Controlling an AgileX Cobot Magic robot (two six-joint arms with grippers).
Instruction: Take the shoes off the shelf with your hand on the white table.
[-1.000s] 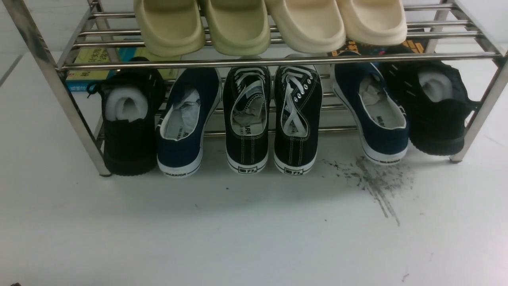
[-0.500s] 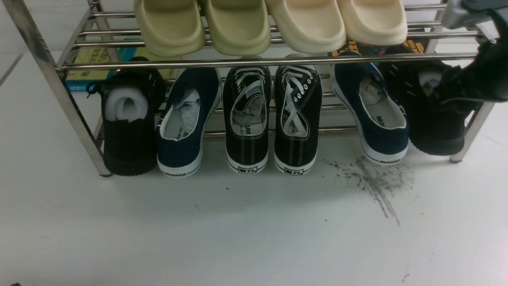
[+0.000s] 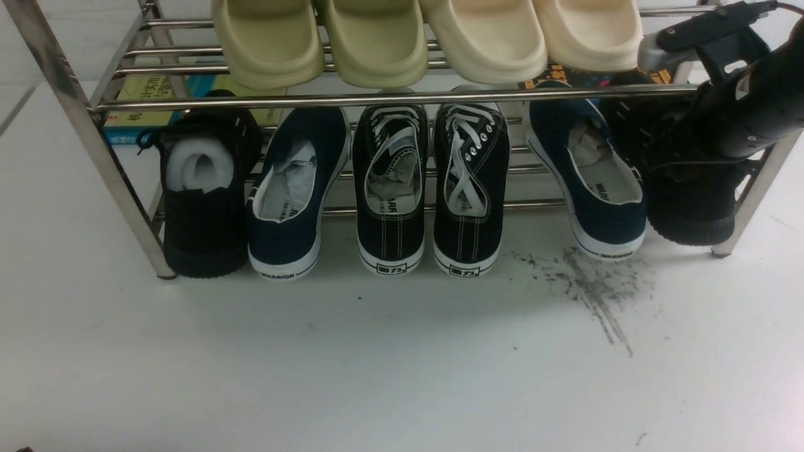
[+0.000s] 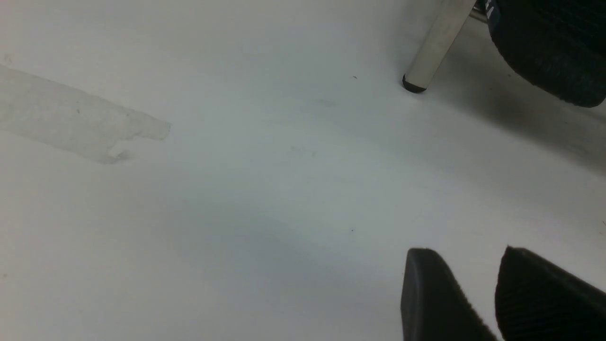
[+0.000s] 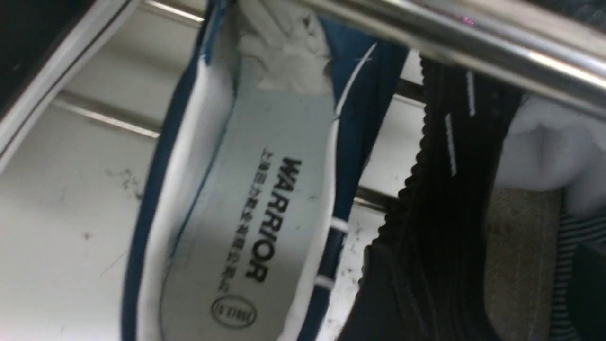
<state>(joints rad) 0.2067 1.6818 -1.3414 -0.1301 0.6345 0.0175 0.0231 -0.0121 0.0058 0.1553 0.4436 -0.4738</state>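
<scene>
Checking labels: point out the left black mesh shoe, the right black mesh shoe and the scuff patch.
left black mesh shoe [image 3: 204, 238], front view, heel
right black mesh shoe [image 3: 691, 212], front view, heel
scuff patch [image 3: 587, 285], front view, dark middle

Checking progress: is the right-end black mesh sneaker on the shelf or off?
On. The sneaker lies on the lower tier of the shelf, beside the navy slip-on.

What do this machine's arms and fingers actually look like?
The right arm is bulky, rounded and black, with a silver-grey bracket and a thin black cable on top. The left fingers are two black, wedge-shaped pads with finely ribbed faces.
</scene>
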